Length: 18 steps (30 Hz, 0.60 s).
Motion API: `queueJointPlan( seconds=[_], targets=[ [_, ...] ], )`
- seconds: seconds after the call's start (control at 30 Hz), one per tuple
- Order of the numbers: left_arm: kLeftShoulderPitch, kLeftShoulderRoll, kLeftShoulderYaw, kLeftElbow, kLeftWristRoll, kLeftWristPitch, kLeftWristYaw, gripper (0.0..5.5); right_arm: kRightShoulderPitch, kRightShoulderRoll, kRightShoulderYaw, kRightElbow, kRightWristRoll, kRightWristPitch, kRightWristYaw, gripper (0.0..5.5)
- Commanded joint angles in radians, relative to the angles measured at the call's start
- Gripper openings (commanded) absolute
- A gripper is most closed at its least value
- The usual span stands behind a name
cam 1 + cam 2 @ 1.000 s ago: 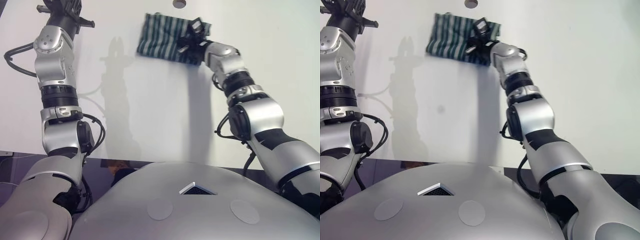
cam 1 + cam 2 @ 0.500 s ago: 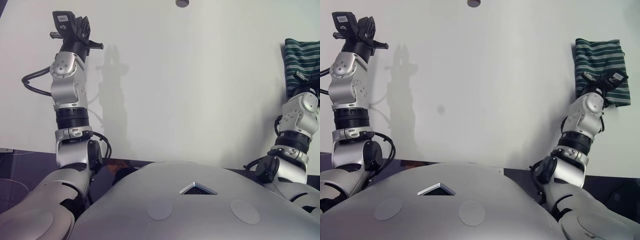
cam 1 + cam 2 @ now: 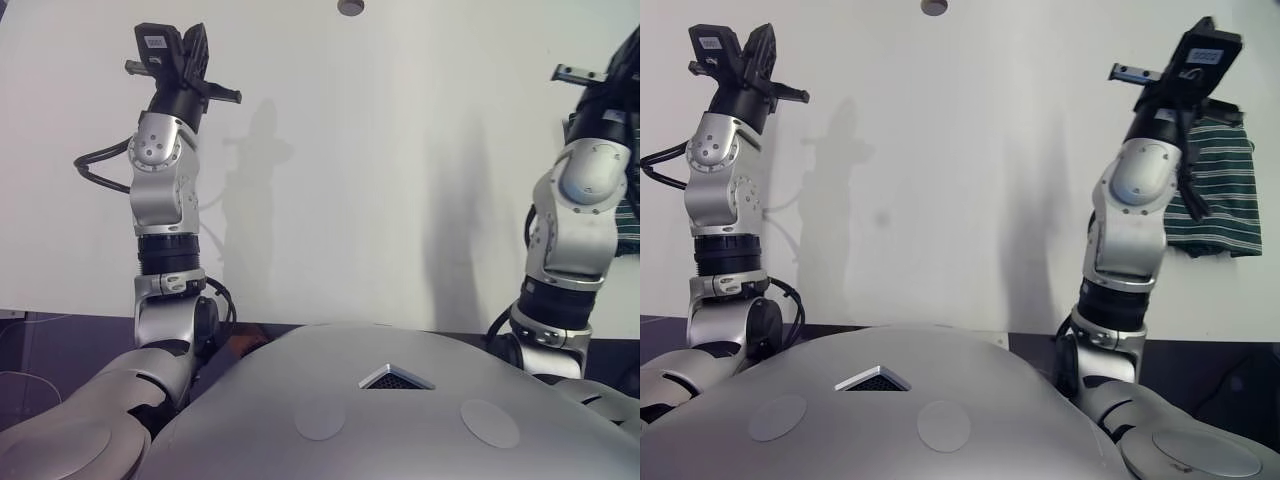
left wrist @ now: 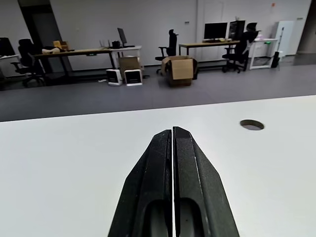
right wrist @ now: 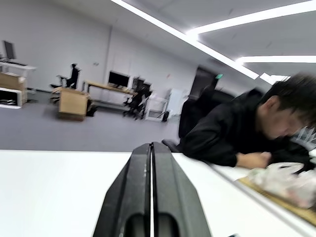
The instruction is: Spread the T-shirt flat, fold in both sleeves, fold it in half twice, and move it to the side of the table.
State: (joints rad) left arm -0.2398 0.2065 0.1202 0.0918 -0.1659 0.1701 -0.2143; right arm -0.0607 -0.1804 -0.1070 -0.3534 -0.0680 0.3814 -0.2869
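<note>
Found the T-shirt (image 3: 1218, 195) lying as a small green-and-white striped packet at the right of the frame in the right eye view, on the white counter (image 3: 970, 150) and partly hidden behind the right forearm. Looked folded down to a compact rectangle several layers thick, with no sleeve sticking out; could not count the folds exactly. Judged the spreading, the sleeve folds and both halvings done. Judged the move to the side done too, given a resting place far from the middle and close to the counter's right margin as framed.

Noted the right tool (image 5: 151, 148) raised at the upper right of the head views, above the packet and apart from it, fingers pressed together on nothing. Noted the left tool (image 4: 172, 136) lifted at the upper left, well apart from the shirt, likewise pressed together and empty. Saw a round cable hole (image 3: 350, 6) at top centre, far from the cloth.

Judged almost nothing left of the task, at most a check that the packet lay square and fully on the counter rather than overhanging its edge; could not settle that point, with part of the cloth hidden by the arm.
</note>
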Motion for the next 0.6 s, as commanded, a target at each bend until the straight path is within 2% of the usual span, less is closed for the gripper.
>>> queueJointPlan(
  seconds=[0.03,0.23,0.4,0.6],
  targets=[
    [0.002,-0.025,0.0,-0.021,-0.01,0.023,0.02,0.05,-0.046,0.046,0.027,0.06,0.015,-0.028,0.036,0.0],
    [0.006,-0.062,0.015,0.005,0.009,0.008,0.086,0.05,-0.042,0.074,0.028,0.141,0.022,-0.057,0.073,0.0],
    [0.052,-0.138,0.004,0.023,0.027,-0.059,0.146,0.05,-0.093,0.026,-0.004,0.258,0.035,-0.107,0.142,0.0],
    [0.045,-0.186,-0.002,0.091,0.058,-0.182,0.196,0.05,-0.118,-0.037,0.01,0.277,0.04,-0.064,0.267,0.0]
  ],
)
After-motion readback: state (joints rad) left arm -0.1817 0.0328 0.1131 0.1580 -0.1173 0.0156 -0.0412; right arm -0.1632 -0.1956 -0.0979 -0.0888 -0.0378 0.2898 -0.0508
